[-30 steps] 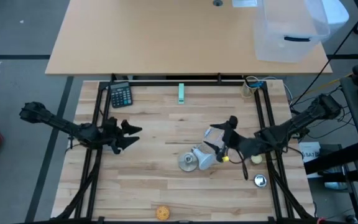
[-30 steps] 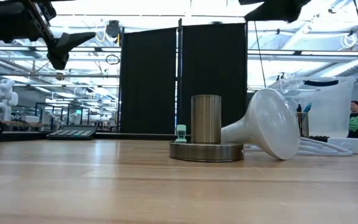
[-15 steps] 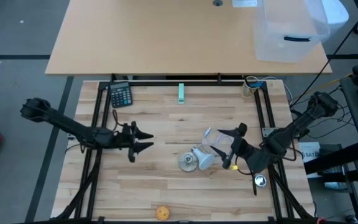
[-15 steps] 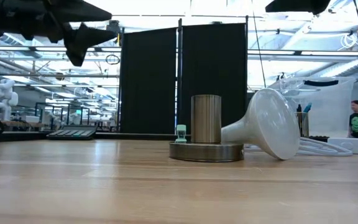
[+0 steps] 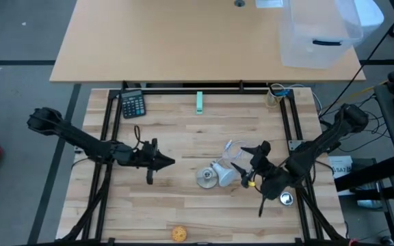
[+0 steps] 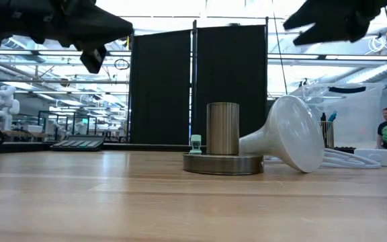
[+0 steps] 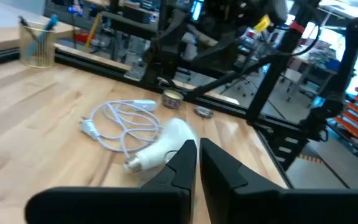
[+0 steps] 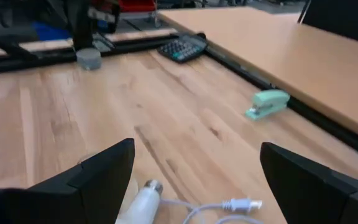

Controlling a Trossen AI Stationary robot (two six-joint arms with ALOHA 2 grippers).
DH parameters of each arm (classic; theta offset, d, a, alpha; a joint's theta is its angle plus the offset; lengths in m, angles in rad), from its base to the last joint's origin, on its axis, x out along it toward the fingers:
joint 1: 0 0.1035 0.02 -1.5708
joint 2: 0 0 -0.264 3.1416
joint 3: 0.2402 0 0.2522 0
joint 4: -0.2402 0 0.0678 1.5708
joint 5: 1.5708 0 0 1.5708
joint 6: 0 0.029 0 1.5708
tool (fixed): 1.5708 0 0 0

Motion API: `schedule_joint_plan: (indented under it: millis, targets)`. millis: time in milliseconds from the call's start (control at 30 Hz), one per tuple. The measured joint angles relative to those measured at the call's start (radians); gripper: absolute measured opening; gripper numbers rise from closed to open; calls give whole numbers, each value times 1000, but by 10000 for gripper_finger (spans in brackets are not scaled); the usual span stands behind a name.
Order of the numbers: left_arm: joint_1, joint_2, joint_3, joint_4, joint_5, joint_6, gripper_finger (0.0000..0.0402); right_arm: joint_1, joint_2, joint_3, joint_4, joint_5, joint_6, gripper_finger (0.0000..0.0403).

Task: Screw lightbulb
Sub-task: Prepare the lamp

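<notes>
The lightbulb (image 5: 224, 173) is seen lying on its side on the wooden table (image 5: 183, 130), its globe just beside a round metal base (image 5: 206, 178) that carries an upright cylinder; in the low view the narrow end of the lightbulb (image 6: 284, 138) is turned toward that cylinder (image 6: 223, 129). A white cord (image 5: 232, 148) is coiled on the table close behind the lightbulb.

The left end effector (image 5: 166, 162) is held above the table, well apart from the lightbulb on the calculator's side, with its fingers (image 7: 185, 163) brought together, a thin gap alone showing between them; nothing is gripped. The right end effector (image 5: 246, 166) is held just beside the lightbulb on the opposite side, raised off the table, its fingers (image 8: 107, 165) spread wide and empty.

A calculator (image 5: 133, 104) and a green stapler (image 5: 200, 102) are placed far from the lightbulb, near the table's back edge. A small orange ball (image 5: 178, 234) is found near the front edge.
</notes>
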State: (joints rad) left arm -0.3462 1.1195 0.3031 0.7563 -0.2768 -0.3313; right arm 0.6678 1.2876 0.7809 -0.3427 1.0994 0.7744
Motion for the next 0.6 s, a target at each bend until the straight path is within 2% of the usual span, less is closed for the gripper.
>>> schedule_joint_plan:
  millis: [200, 333, 467, 600]
  targets:
    - [-19, 129, 64, 9, 0, 5, 25, 0, 88, 0, 39, -169, 3, 336]
    - [-21, 246, 140, 8, -1, 129, 25, 0, 111, 0, 103, -268, 3, 336]
    - [-29, 372, 234, 8, -1, 264, 33, 9, 124, 19, 110, -298, -18, 336]
    - [-28, 479, 306, -20, -30, 322, 73, 23, 139, 53, 103, -307, -71, 336]
